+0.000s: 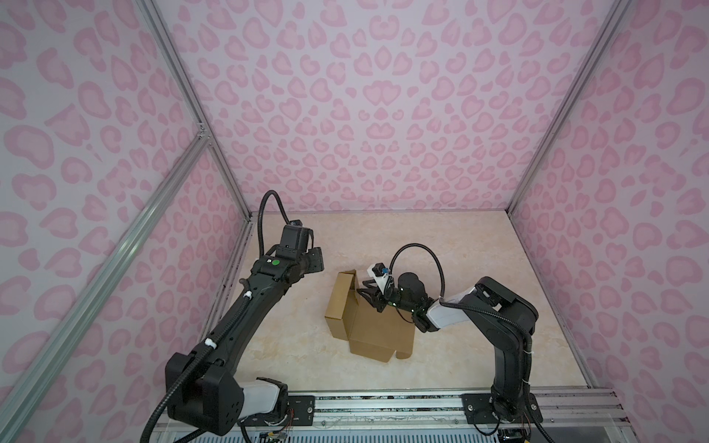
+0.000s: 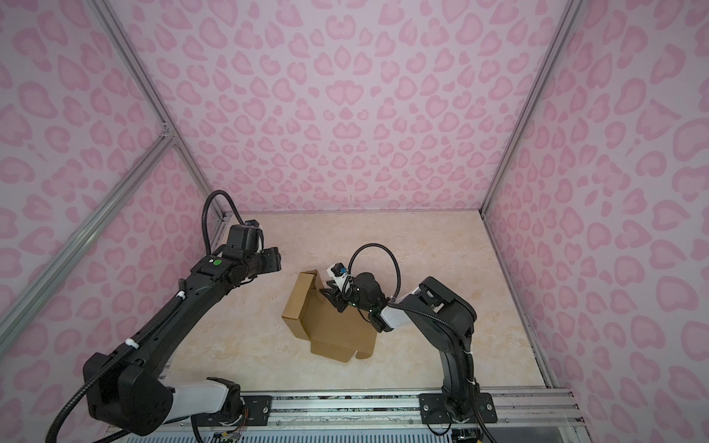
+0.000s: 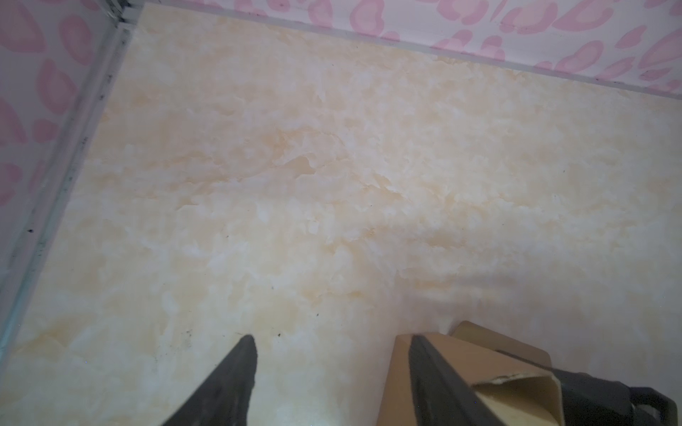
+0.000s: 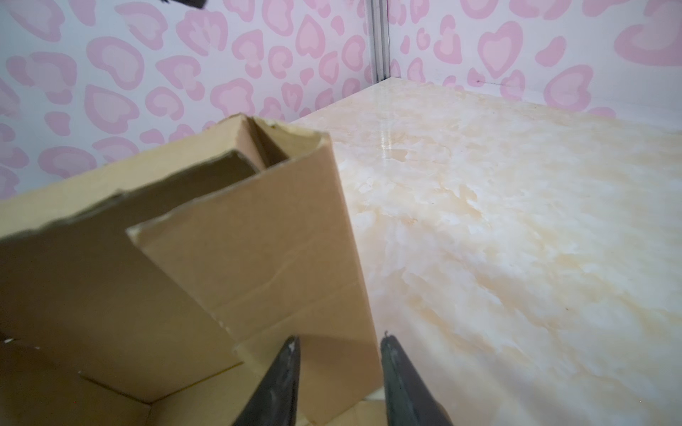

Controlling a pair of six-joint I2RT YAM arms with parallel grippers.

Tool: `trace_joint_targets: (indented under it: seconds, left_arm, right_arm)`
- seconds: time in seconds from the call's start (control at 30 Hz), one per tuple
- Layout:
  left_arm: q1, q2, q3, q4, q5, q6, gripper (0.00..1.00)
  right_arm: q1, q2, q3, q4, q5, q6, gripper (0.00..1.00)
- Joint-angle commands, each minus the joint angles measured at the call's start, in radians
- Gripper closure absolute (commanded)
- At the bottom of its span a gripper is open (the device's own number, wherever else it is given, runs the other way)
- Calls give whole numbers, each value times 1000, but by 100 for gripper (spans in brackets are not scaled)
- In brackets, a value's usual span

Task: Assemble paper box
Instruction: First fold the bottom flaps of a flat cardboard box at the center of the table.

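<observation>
**Box half up, lid still flat**

Top views: the box [image 1: 368, 326] sits on the table [image 1: 479, 249], about mid-surface. The wall on its left stands upright, with a flap raised at the far end. The near panel with its tabs lies flat [image 2: 337, 341]. The left gripper [image 1: 316, 261] hangs above and left of the box, well apart from it. The right gripper [image 1: 364, 293] is at that raised flap.

Left wrist: the left gripper [image 3: 332, 337] is spread with only bare table between its tips. The box [image 3: 461, 357] is beyond one finger.

Right wrist: the right gripper [image 4: 340, 336] is partly spread in front of an upright box [image 4: 258, 258] panel. I cannot tell whether it touches.

My read is that the task is roughly halfway. The remaining walls need locking, and the lid still needs folding over and tucking.
</observation>
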Motion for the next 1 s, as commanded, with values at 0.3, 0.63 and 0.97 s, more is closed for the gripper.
trace_joint_targets:
  seconds: [0.3, 0.63, 0.97]
  left_arm:
    - [17, 236, -20, 72, 211, -100, 31]
    - [13, 359, -1, 160, 337, -130, 31]
    - [-5, 410, 6, 237, 512, -77, 31]
  right_arm:
    - [-17, 19, 9, 14, -12, -16, 63]
    - [-15, 25, 10, 30, -21, -11, 64]
    - [7, 3, -27, 28, 15, -38, 64]
